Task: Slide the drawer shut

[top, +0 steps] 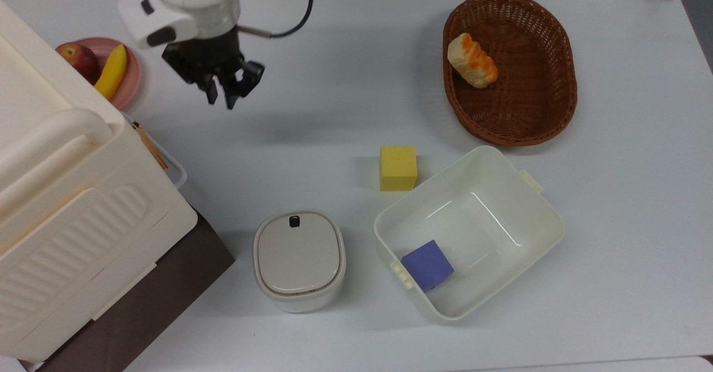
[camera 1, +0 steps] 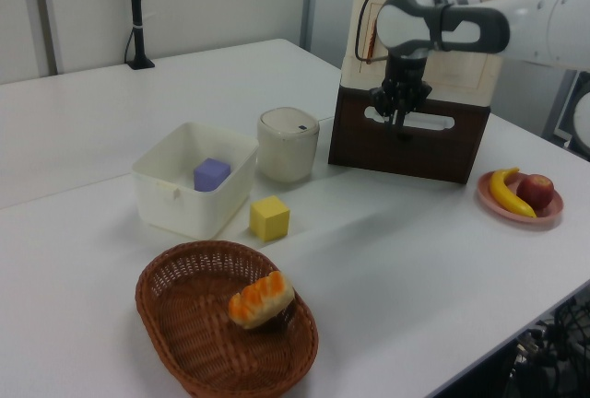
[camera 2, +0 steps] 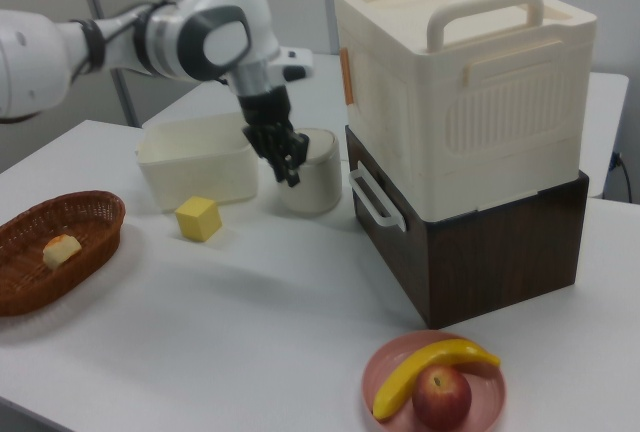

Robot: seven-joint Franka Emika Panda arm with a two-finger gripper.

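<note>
The drawer (camera 2: 392, 235) is the dark brown lower front of the cabinet, with a white loop handle (camera 2: 372, 198). Its panel sits flush with the brown body beneath the cream ribbed top. In the top view the handle (top: 170, 164) pokes out from under the cream top at the left. My gripper (top: 221, 97) hangs above bare table, to the top view's right of and beyond the handle, well apart from it. It is open and holds nothing. In the left view the gripper (camera 1: 398, 118) overlaps the drawer front (camera 1: 406, 147). In the right view the gripper (camera 2: 288, 171) hangs left of the cabinet.
A lidded cream pot (top: 299, 259) stands near the cabinet's front corner. A yellow cube (top: 398, 167) lies mid-table beside a white tub (top: 529, 216) holding a purple cube (top: 428, 264). A wicker basket (top: 529, 82) holds bread (top: 472, 60). A pink plate (top: 133, 74) carries fruit.
</note>
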